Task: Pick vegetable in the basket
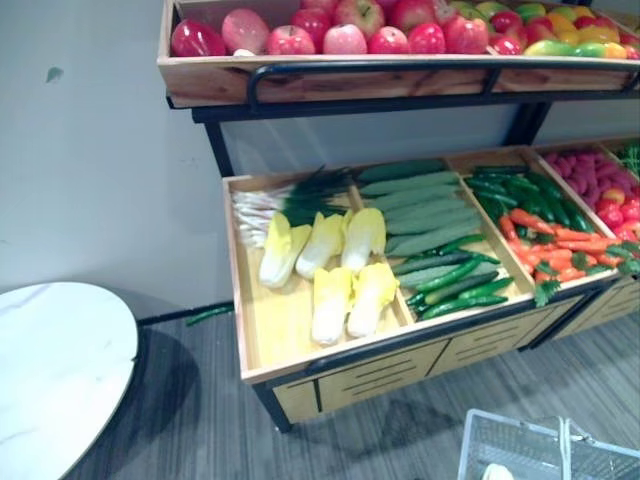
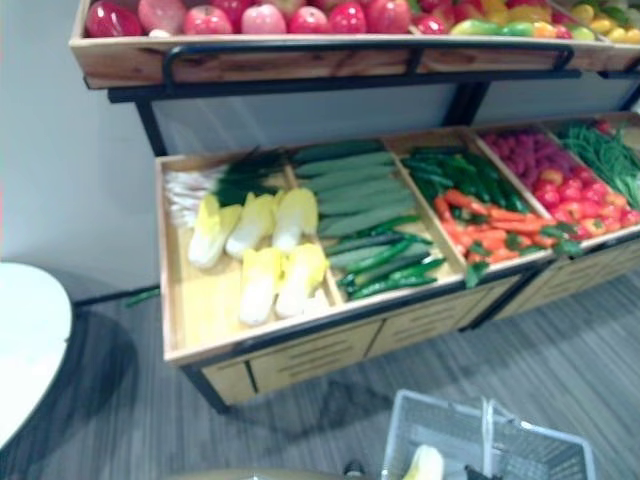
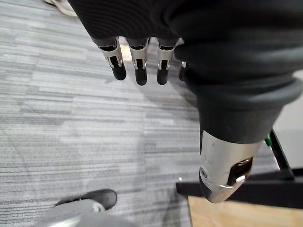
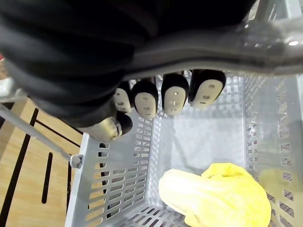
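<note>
Left hand free for the cabbages; right hand carries the basket

The left hand (image 3: 140, 59) hangs over the floor, fingers loose and empty. The Chinese cabbages (image 1: 330, 270) lie in the stand's leftmost bin (image 1: 270, 330), long axes running roughly front to back, so the left hand looks the better placed for the next pick. The right hand (image 4: 173, 97) is curled round the handle (image 4: 265, 49) of the grey mesh basket (image 4: 118, 189), where one cabbage (image 4: 213, 196) already lies.

The bottom edge cuts off the basket (image 2: 520, 450) and the napa cabbage (image 2: 424, 465) inside; the left edge, the white table (image 1: 50, 370).
</note>
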